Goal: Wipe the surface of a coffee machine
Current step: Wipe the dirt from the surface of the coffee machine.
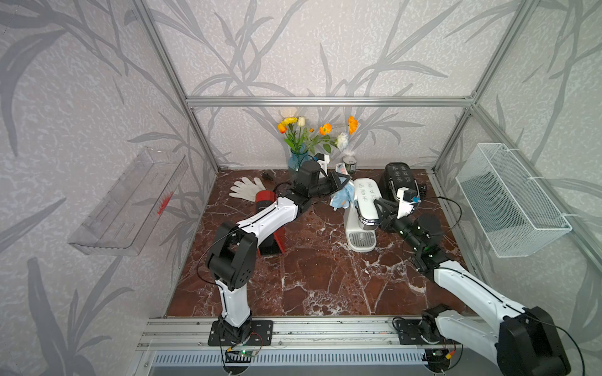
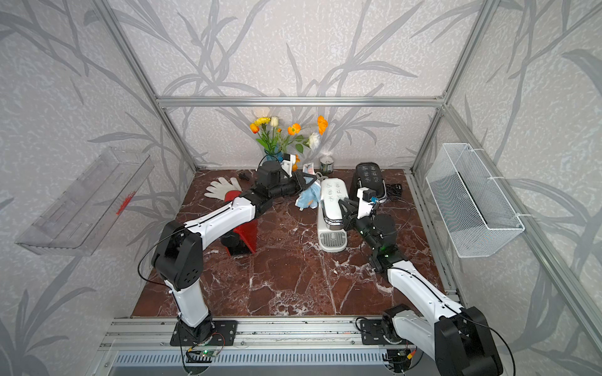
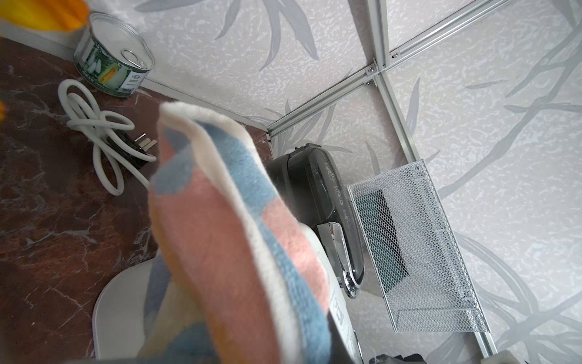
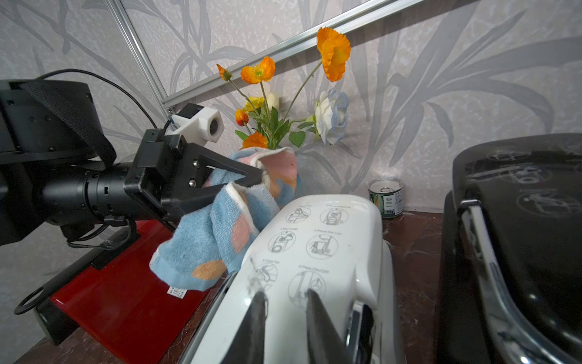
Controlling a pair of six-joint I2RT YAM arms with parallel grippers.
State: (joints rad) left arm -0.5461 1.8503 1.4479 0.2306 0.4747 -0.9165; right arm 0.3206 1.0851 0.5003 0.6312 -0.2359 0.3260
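Note:
A white coffee machine (image 1: 366, 198) (image 2: 332, 198) stands at the back right of the marble table, its printed top facing up (image 4: 321, 239). My left gripper (image 1: 345, 182) (image 2: 311, 182) (image 4: 255, 179) is shut on a blue, pink and white cloth (image 1: 342, 197) (image 2: 308, 197) (image 4: 201, 239). The cloth hangs against the machine's left side near its top. In the left wrist view the cloth (image 3: 226, 239) hides the fingers. My right gripper (image 1: 378, 206) (image 2: 342, 208) (image 4: 285, 293) rests on the machine's top, fingers slightly apart with nothing between them.
A black machine (image 1: 400, 179) stands right of the white one, a red machine (image 1: 265, 198) under my left arm. A white glove (image 1: 246, 188), flower vase (image 1: 298, 161), can (image 1: 351, 164) and white cable (image 3: 100, 132) line the back. A wire basket (image 1: 511, 198) hangs on the right wall.

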